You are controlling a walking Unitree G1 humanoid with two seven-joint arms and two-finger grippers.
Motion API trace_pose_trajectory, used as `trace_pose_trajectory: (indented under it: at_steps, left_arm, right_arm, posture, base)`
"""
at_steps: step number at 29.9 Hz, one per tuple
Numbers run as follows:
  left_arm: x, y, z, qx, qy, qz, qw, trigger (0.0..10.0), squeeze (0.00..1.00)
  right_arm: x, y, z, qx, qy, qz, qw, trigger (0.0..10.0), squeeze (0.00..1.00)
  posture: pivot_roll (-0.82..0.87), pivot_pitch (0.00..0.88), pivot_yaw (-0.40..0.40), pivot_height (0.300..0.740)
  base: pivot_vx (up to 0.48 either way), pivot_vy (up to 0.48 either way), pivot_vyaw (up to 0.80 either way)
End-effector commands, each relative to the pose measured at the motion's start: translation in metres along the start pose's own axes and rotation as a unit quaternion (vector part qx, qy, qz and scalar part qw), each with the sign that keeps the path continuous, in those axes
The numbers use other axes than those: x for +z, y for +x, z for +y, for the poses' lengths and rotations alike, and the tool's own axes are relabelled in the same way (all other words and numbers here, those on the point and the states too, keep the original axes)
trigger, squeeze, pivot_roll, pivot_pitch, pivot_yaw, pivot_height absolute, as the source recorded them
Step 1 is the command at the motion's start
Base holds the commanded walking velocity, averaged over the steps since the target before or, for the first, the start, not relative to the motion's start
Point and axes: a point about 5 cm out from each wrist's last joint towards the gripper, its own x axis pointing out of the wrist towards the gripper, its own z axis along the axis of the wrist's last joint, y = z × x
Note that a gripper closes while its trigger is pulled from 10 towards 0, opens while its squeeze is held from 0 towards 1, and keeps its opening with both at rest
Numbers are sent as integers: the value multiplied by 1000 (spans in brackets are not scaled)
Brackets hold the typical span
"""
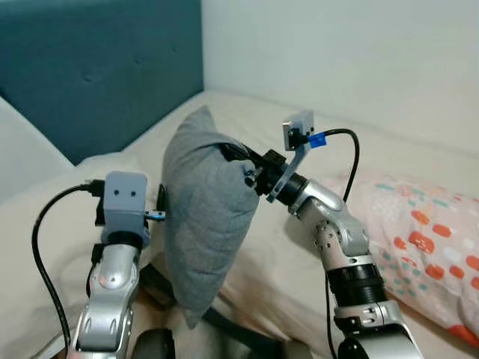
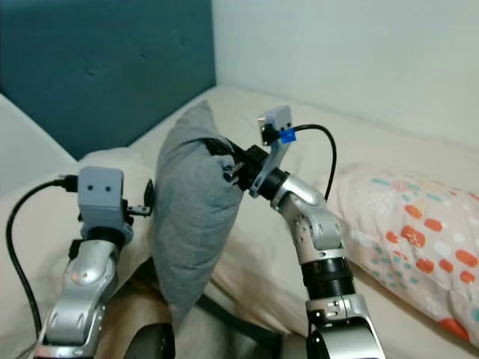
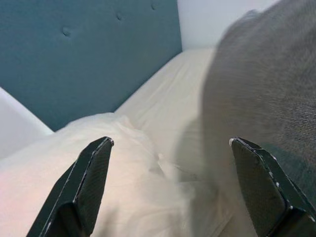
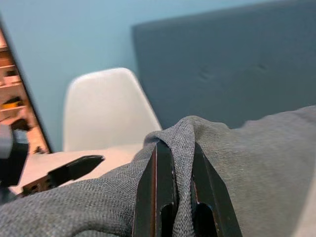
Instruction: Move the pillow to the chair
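Note:
A grey pillow [image 1: 202, 217] hangs upright above the bed, between my two arms. My right gripper [image 1: 236, 158] is shut on a fold of its fabric [image 4: 180, 143] near the top edge. My left gripper [image 3: 170, 182] is open beside the pillow's left face; one finger [image 3: 261, 187] lies against the grey cloth and nothing sits between the fingers. A white chair [image 4: 106, 108] stands past the pillow in the right wrist view, and its edge [image 1: 22, 153] shows at the far left of the head view.
The cream bed sheet [image 1: 247, 120] stretches under the arms. A teal padded headboard [image 1: 97, 67] rises behind. A patterned pillow with orange and teal spots [image 1: 426, 232] lies on the right. A shelf with small items [image 4: 12, 84] stands beyond the chair.

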Motion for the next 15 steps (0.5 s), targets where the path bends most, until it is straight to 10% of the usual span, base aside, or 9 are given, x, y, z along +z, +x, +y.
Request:
trace_pose_trajectory:
  at_steps: [1, 15]
  left_arm:
    - [-2, -2, -4, -6, 1, 0, 1000, 10000, 0]
    - [-10, -7, -9, -26, -17, 14, 999, 10000, 0]
  right_arm:
    - [17, 6, 4, 16, -13, -40, 999, 0, 0]
    - [8, 5, 7, 19, -10, -29, 999, 0, 0]
  posture:
    - [-11, 0, -89, 575]
    - [-13, 0, -92, 640]
  base:
    - [0, 0, 0]
    - [-101, 0, 0]
